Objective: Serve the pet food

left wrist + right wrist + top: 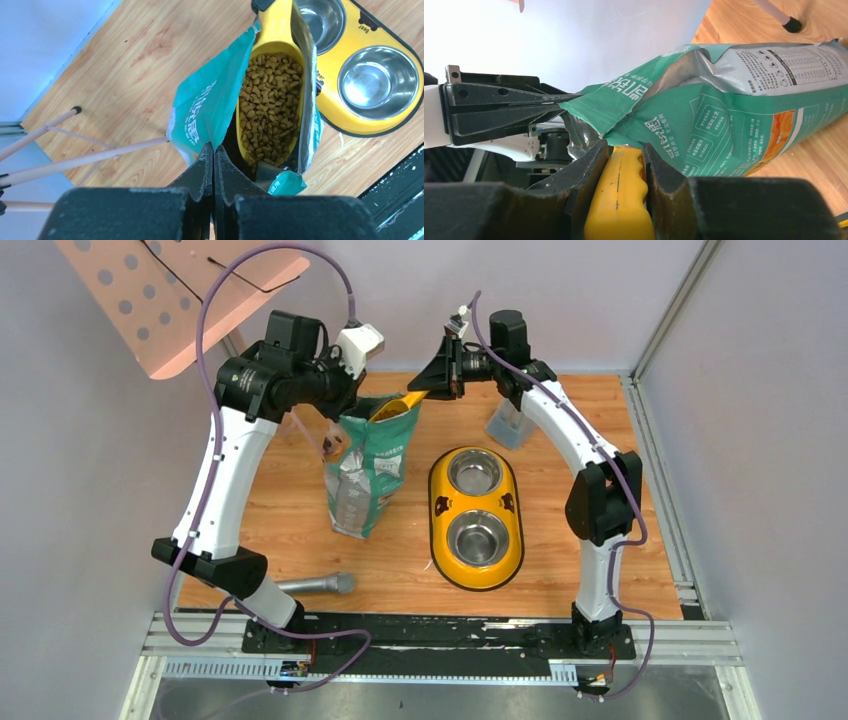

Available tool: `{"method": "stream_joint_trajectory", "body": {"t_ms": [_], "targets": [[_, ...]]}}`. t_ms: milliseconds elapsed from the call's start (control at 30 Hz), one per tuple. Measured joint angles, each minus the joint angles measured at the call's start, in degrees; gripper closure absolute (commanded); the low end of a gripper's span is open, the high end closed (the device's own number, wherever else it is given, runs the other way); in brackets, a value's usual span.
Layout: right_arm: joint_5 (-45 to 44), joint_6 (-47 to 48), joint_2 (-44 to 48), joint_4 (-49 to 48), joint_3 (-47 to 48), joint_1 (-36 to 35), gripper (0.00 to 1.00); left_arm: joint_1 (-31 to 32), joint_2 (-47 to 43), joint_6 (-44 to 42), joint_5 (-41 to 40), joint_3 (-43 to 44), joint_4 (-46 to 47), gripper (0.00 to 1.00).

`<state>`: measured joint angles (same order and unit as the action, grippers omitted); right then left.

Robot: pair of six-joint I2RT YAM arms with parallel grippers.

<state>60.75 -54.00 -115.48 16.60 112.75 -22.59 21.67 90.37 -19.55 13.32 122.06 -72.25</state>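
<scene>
The green-and-silver bag [368, 465] stands upright at the table's middle left, mouth open. My left gripper [213, 147] is shut on the bag's top edge [210, 112] and holds the mouth open. My right gripper [624, 150] is shut on the yellow scoop's handle [621, 195]. The scoop [272, 75] sits inside the bag's mouth, its bowl full of brown kibble [269, 105]. In the top view the scoop [398, 405] pokes out of the bag's top. The yellow double-bowl feeder [477, 515] lies right of the bag with both steel bowls empty.
A grey cylindrical object [318, 584] lies near the front left by the left arm's base. A clear container [510, 425] stands behind the feeder under the right arm. A pink perforated board [170, 290] overhangs the back left. Walls close in on both sides.
</scene>
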Motion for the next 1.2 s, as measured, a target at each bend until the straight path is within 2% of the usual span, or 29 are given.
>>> {"method": "stream_joint_trajectory", "body": {"t_ms": [333, 533, 867, 1200], "targets": [[6.2, -9.7, -1.7, -10.6, -3.6, 2.5, 1.00, 0.4, 0.0, -1.9, 0.1, -0.1, -0.4, 1.00], [7.1, -13.0, -2.5, -14.2, -3.8, 3.0, 1.00, 0.5, 0.0, -3.4, -0.1, -0.1, -0.8, 1.00], [2.8, -16.4, -1.9, -11.4, 1.4, 3.6, 1.00, 0.4, 0.2, -3.5, -1.4, 1.5, -3.1, 1.00], [-0.1, -18.3, -0.6, -8.5, -0.9, 3.7, 1.00, 0.5, 2.8, -3.5, -3.0, 5.4, -5.2, 1.00]]}}
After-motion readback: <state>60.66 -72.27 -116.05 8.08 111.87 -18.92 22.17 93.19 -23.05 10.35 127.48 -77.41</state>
